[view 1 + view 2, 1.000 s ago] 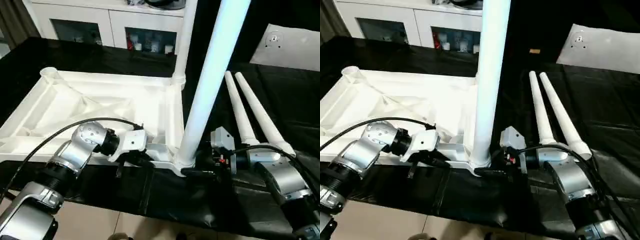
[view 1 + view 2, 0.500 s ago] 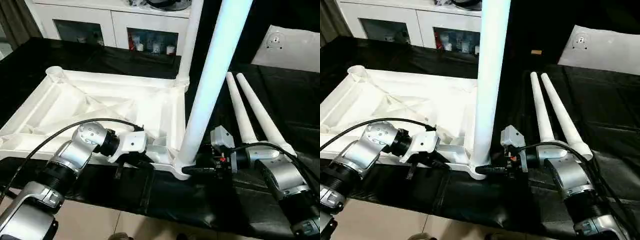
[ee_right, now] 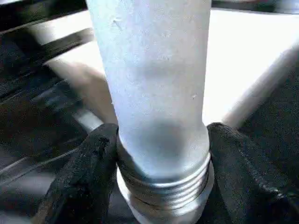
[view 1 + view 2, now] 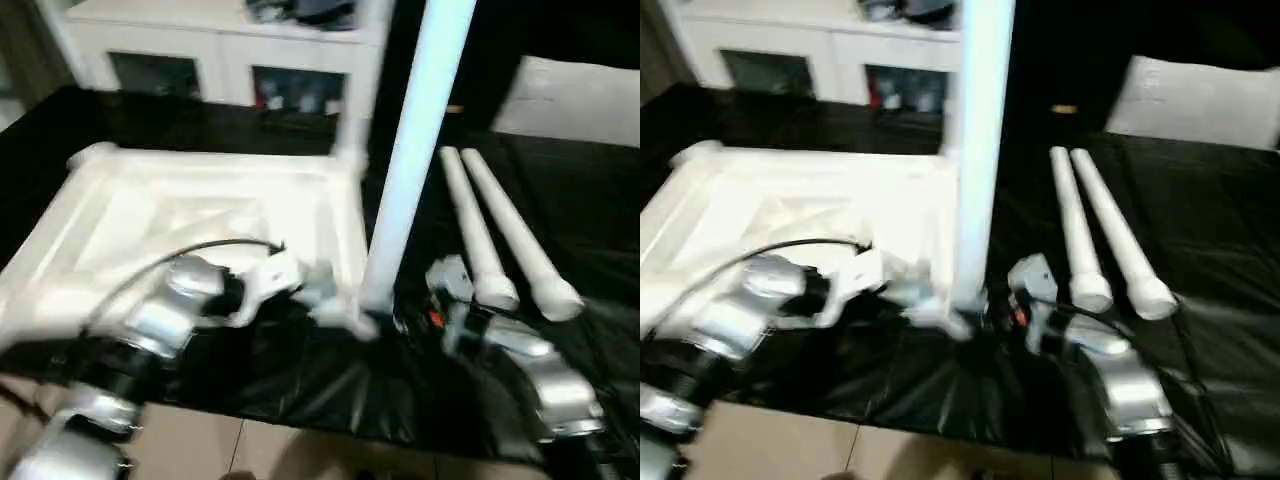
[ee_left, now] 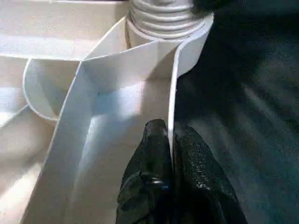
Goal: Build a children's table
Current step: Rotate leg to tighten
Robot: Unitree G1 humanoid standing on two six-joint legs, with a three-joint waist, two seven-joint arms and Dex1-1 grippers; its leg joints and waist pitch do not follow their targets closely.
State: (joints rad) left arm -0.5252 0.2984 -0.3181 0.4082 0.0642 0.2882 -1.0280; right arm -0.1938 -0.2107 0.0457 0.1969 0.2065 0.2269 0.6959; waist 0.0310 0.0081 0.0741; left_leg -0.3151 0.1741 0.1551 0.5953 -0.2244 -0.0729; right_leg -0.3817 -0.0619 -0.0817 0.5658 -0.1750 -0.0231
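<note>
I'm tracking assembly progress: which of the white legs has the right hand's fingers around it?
The upright leg standing in the table top's near corner socket; the right hand flanks its threaded base. Two other legs lie flat on the black cloth.

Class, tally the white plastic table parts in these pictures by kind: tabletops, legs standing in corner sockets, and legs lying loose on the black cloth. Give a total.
Square white plastic tabletop, upside down: 1
Tapered round white legs standing in corner sockets: 2
Tapered round white legs lying loose on the black cloth: 2
Total: 5 parts
</note>
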